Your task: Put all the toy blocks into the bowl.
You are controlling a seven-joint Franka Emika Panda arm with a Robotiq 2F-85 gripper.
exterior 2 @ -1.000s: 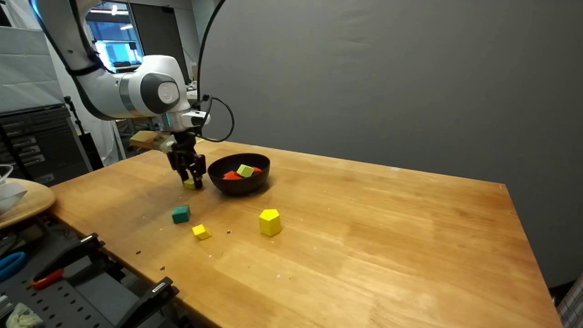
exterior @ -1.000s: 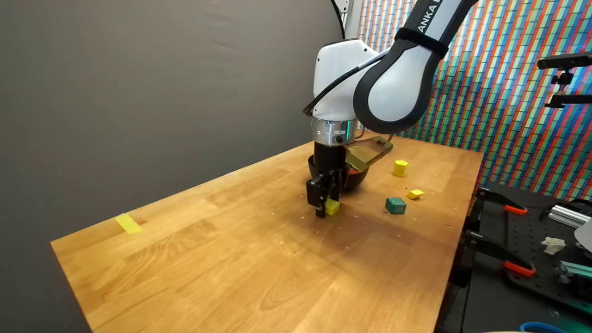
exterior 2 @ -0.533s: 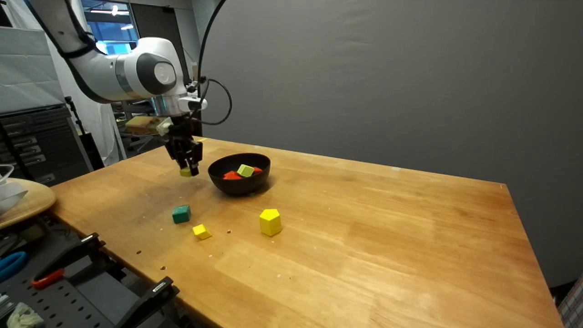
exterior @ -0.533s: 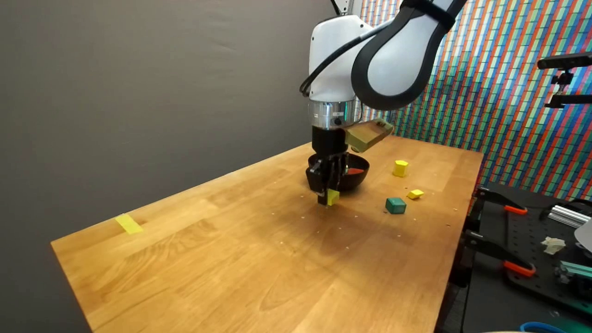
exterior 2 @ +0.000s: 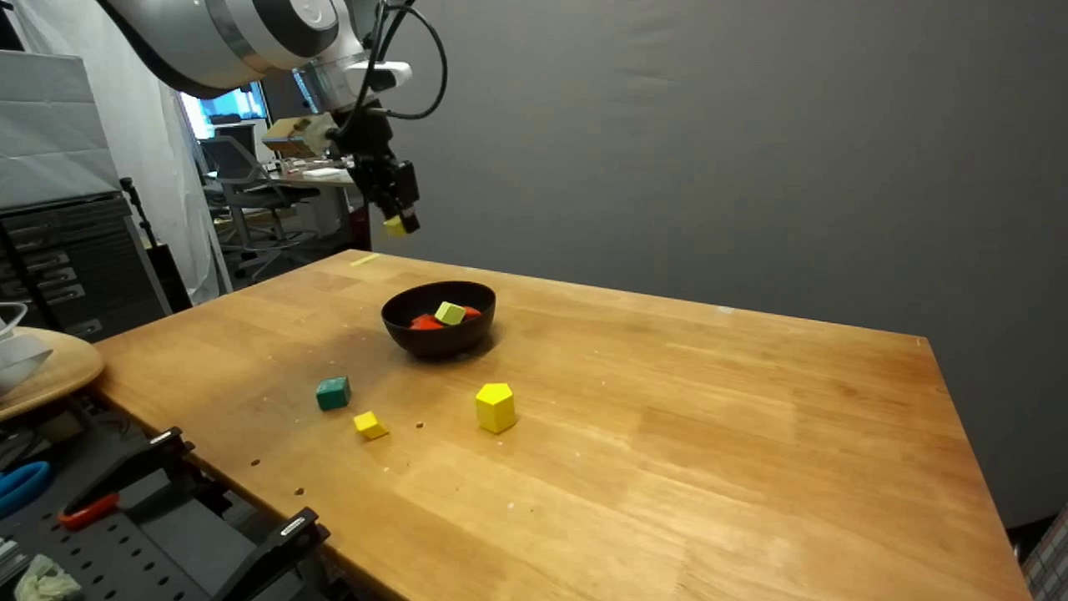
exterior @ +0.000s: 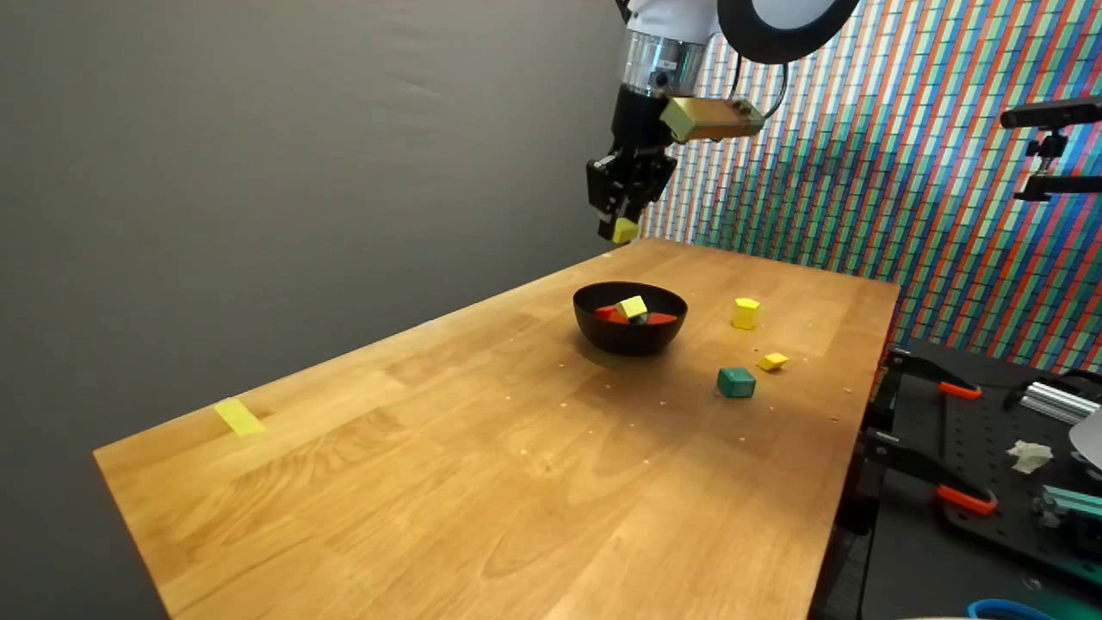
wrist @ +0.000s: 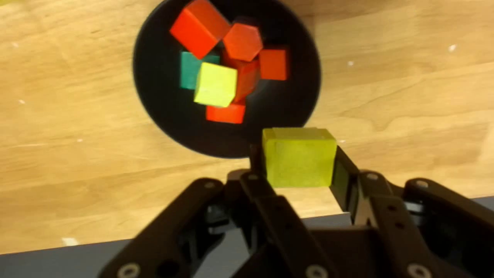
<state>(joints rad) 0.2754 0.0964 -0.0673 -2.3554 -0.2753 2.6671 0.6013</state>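
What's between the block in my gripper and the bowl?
Nothing, the stretch is bare: in both exterior views, only open air separates the held yellow block from the bowl lower down.

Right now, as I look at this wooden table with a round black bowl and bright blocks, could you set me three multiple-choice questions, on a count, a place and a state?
1. How many blocks rest on the wooden table, outside the round black bowl?
A) One
B) Three
C) Six

2. Where is the bright yellow five-sided block?
A) On the table
B) In the bowl
C) Under the bowl

3. How is the black two-fingered gripper?
A) Wide open, empty
B) Lying in the bowl
C) Closed on a yellow-green block

1 B: both exterior views show the five-sided block, a dark green block and a small yellow block there.
2 A: it stands on the table, apart from the bowl.
3 C: the wrist view shows the block between its jaws.
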